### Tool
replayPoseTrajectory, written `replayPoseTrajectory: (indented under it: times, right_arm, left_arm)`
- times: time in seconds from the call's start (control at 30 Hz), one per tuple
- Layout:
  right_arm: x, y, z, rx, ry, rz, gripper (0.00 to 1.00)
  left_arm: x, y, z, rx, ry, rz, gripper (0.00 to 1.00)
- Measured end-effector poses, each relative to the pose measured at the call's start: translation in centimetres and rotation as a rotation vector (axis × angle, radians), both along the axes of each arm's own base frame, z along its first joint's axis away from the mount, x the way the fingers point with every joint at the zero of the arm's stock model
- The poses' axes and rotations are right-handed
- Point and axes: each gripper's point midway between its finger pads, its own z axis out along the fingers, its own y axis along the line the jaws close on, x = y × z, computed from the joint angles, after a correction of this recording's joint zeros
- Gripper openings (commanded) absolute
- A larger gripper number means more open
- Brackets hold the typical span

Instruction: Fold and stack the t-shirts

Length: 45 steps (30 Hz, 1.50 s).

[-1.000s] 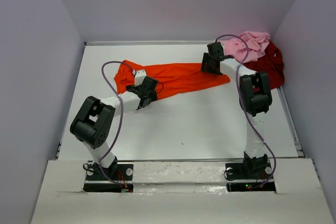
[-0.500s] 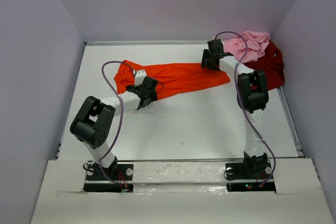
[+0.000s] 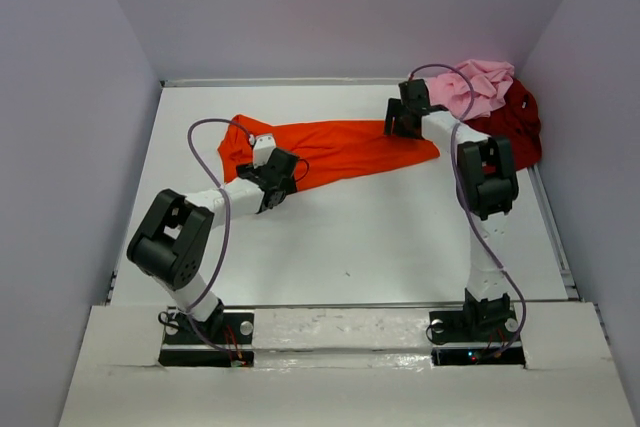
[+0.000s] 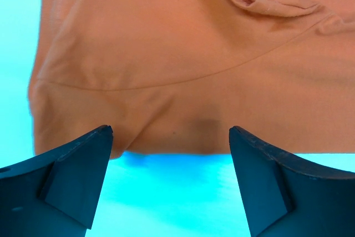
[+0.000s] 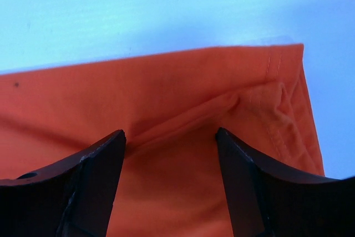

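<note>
The orange t-shirt [image 3: 345, 147] lies stretched in a long band across the back half of the table. A pink t-shirt [image 3: 475, 87] is heaped in the far right corner, partly on a dark red t-shirt [image 3: 518, 125]. My left gripper [image 3: 283, 172] hangs open at the orange shirt's near left edge. In the left wrist view that gripper [image 4: 171, 130] has bare table between its fingers and the orange cloth [image 4: 177, 65] just past the tips. My right gripper [image 3: 398, 125] is open low over the shirt's right end. In the right wrist view that gripper [image 5: 170, 133] straddles a fold near the hemmed corner [image 5: 285, 59].
Grey walls close in the white table [image 3: 350, 237] on the left, back and right. The pink and dark red heap sits tight against the right wall, just beyond my right arm's elbow [image 3: 487, 177]. A purple cable [image 3: 205, 132] loops above my left forearm.
My left arm has shifted slightly left, its gripper edging toward the front. The right gripper rose a little toward the back, then came back down. Both jaws kept their width.
</note>
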Motion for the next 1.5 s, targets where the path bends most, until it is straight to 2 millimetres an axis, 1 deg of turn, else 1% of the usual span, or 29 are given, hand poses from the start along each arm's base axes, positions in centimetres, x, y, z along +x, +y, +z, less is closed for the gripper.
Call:
replayPoseTrajectory:
  times: [0.07,0.13,0.17,0.23,0.27,0.37,0.43,0.63,0.7,0.77,0.93,1.03,1.07,1.17,1.23,1.4,1.5]
  right_arm:
    - [-1.0,0.3,0.7,0.024,0.003,0.021,0.73]
    - [-1.4,0.6,1.9,0.044,-0.009,0.037,0.73]
    - [-1.4,0.9,3.1,0.061,-0.029,0.048,0.73]
    - [-1.4,1.2,4.2,0.077,-0.049,0.059,0.73]
    - [-1.3,1.4,6.0,0.092,-0.085,0.066,0.73]
    - [-1.3,1.6,8.0,0.114,-0.129,0.072,0.72]
    - [-1.5,1.7,8.4,0.121,-0.141,0.072,0.72]
    - [-2.5,1.8,6.4,0.132,-0.090,0.074,0.72]
    - [-2.6,1.9,6.3,0.139,-0.087,0.074,0.73]
    - [-2.6,1.9,6.3,0.140,-0.087,0.074,0.73]
    - [-2.5,1.9,5.9,0.140,-0.081,0.074,0.73]
    - [-2.5,1.9,4.8,0.135,-0.062,0.073,0.73]
    - [-2.6,1.9,4.2,0.133,-0.050,0.072,0.73]
    - [-2.7,1.9,2.8,0.129,-0.024,0.067,0.73]
    - [-2.8,1.9,2.4,0.131,-0.014,0.062,0.73]
    - [-2.7,1.7,2.3,0.137,-0.014,0.035,0.73]
    - [-2.9,1.4,1.9,0.127,-0.007,0.015,0.73]
  left_arm:
    - [-0.4,0.5,0.7,0.002,-0.021,0.011,0.96]
    - [-0.5,0.9,1.7,-0.004,-0.050,0.023,0.96]
    - [-0.4,1.0,2.6,-0.010,-0.074,0.031,0.97]
    - [-0.2,1.0,4.0,-0.025,-0.116,0.041,0.97]
    - [-0.1,1.1,4.7,-0.032,-0.137,0.045,0.97]
    - [0.1,1.0,5.3,-0.037,-0.154,0.048,0.97]
    - [0.3,0.8,5.0,-0.030,-0.143,0.049,0.97]
    - [1.7,-0.1,2.7,-0.017,-0.087,0.062,0.98]
    - [2.5,-0.4,1.9,-0.020,-0.064,0.065,0.99]
    - [3.4,-0.6,1.6,-0.028,-0.055,0.070,0.99]
    - [6.5,0.1,1.9,-0.059,-0.058,0.103,0.99]
    - [8.1,1.0,2.4,-0.068,-0.070,0.127,0.99]
    - [8.6,1.8,2.3,-0.071,-0.070,0.144,0.99]
    - [9.2,2.8,2.1,-0.075,-0.062,0.160,0.99]
    - [9.5,3.4,1.7,-0.072,-0.054,0.173,0.99]
    - [9.3,3.7,-0.4,-0.055,-0.004,0.170,0.98]
    - [9.2,3.7,-0.9,-0.050,0.014,0.164,0.97]
